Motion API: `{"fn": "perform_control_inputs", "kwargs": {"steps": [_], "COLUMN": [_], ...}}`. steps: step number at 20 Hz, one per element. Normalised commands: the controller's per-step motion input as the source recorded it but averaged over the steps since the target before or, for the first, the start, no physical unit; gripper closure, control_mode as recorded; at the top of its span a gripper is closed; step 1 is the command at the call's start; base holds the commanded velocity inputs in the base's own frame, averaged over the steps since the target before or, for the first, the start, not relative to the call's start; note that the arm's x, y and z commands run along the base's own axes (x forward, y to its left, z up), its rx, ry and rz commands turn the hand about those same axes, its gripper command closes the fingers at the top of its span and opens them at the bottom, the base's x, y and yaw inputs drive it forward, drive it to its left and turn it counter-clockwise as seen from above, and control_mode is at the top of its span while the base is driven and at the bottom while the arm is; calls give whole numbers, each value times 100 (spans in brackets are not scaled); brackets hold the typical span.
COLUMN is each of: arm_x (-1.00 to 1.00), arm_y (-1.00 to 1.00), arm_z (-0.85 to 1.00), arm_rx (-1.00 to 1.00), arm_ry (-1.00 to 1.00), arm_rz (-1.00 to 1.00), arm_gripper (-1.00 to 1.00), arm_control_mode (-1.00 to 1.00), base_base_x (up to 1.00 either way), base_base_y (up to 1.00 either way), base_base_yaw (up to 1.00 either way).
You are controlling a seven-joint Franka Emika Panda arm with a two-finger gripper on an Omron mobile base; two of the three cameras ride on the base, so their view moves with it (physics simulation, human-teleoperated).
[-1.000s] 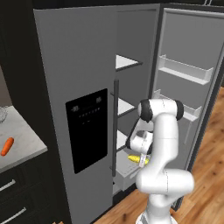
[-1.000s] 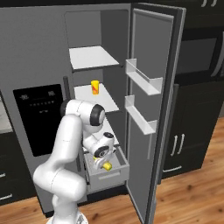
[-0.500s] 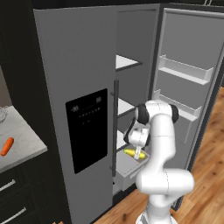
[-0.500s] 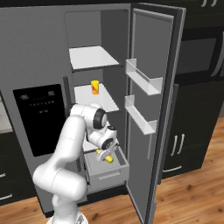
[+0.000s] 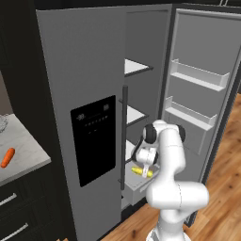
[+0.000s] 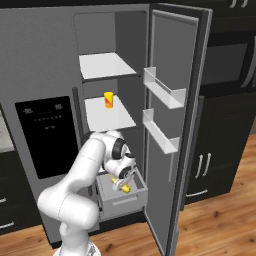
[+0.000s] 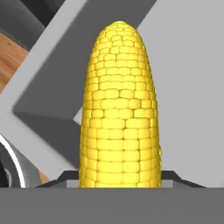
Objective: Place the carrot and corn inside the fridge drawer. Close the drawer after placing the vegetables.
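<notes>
Holding item 1 — the corn [image 7: 119, 109], yellow cob, gripped near its butt end w/ the tip pointing to 12 o'clock in the hand view. Gripper [image 6: 123, 181] partly closed on the cob, jaws at roughly a cob's width; fingertips hidden behind it. Location: low in the fridge, over the open fridge drawer [image 6: 122, 203], grey bin pulled out at the foot of the compartment; left base view shows the cob [image 5: 141, 172] lying roughly level above the bin's rim [image 5: 141, 188].

Handling, judged: stiff, light, not fragile; kernel rows give texture, so slip risk looks low. Round body — may roll once released, best let go low w/ long axis along the bin. Hold at mid-length or butt suits; the narrow tip less so.

Item 2 — the carrot [image 5: 7, 157], orange taper, on the counter [image 5: 28, 155] at 9 o'clock in the left base view, well apart from the fridge. Likely smooth, slicker than the cob; take across the thicker half.

Drawer not yet closed.
</notes>
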Motion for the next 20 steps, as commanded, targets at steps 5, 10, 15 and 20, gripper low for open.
{"fn": "perform_control_inputs", "kwargs": {"steps": [5, 10, 15, 20], "arm_x": [-28, -71, -87, 64], "arm_y": [-7, -20, -17, -3], "arm_z": [-53, -35, -15, 23], "arm_rx": [11, 14, 15, 1], "arm_ry": [0, 0, 0, 12], "arm_rz": [0, 0, 0, 0], "arm_gripper": [100, 100, 100, 100], "arm_control_mode": [-100, -100, -100, -100], "base_base_x": [0, 0, 0, 0], "base_base_y": [0, 0, 0, 0], "base_base_yaw": [0, 0, 0, 0]}}
